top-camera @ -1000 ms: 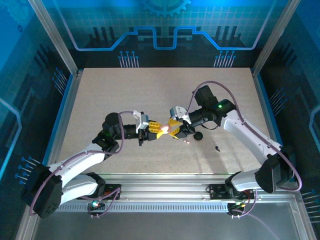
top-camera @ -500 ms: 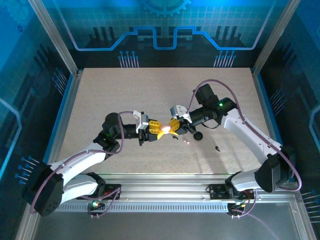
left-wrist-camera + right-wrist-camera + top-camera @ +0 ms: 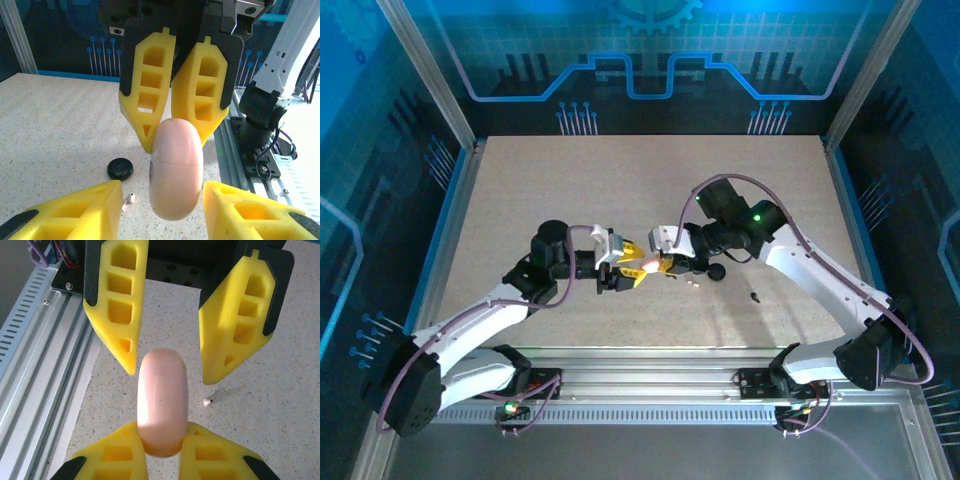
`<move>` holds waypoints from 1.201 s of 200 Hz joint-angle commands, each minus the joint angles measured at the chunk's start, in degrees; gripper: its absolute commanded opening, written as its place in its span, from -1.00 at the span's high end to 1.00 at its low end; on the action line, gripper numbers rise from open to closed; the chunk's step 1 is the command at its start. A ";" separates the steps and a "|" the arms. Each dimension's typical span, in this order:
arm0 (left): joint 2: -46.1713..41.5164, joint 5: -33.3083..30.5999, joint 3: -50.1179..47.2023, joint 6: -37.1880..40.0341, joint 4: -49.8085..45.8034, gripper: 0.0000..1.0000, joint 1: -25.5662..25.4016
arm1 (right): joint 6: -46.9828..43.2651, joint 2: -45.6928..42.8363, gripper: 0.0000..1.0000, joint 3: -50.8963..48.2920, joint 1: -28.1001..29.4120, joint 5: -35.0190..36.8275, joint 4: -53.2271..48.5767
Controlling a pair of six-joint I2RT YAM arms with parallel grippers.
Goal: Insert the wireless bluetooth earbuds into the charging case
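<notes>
A pink oval charging case (image 3: pixel 645 262) hangs above the table between the two arms. My right gripper (image 3: pixel 661 262) (image 3: pixel 161 434) is shut on one end of it, the case (image 3: pixel 161 397) sticking out past the fingers. My left gripper (image 3: pixel 624 268) (image 3: pixel 162 192) is open, its yellow fingers (image 3: pixel 75 210) standing either side of the case (image 3: pixel 176 172) with gaps. A whitish earbud (image 3: pixel 129 198) (image 3: pixel 209 401) (image 3: pixel 692 284) lies on the table below. A black earbud (image 3: pixel 756 295) lies further right.
A round black case (image 3: pixel 717 271) (image 3: pixel 120 168) sits on the speckled table (image 3: pixel 570 190) just right of the grippers. The metal rail (image 3: pixel 650 385) runs along the near edge, and blue walls close in the sides and back.
Both grippers and the pink case have hardly moved. The right arm has turned its wrist a little and the left arm has stayed where it was.
</notes>
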 commanded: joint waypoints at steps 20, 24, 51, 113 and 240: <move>-0.74 0.93 1.75 2.61 -3.15 0.08 -0.99 | -0.87 -0.47 0.73 2.62 1.59 2.17 -1.42; -0.70 0.88 1.75 2.65 -3.20 0.08 -1.07 | -0.80 -0.46 0.74 2.73 1.65 2.00 -1.34; -0.91 0.79 1.66 2.65 -3.34 0.08 -1.27 | -0.78 -0.45 0.73 2.89 1.98 1.16 -1.24; -0.95 1.06 1.75 1.95 -2.29 0.10 -1.88 | -0.74 0.30 0.73 3.18 2.74 0.23 -1.42; -0.62 0.96 1.75 1.41 -1.07 0.34 -2.57 | -0.36 1.83 0.73 3.46 3.02 0.51 -1.42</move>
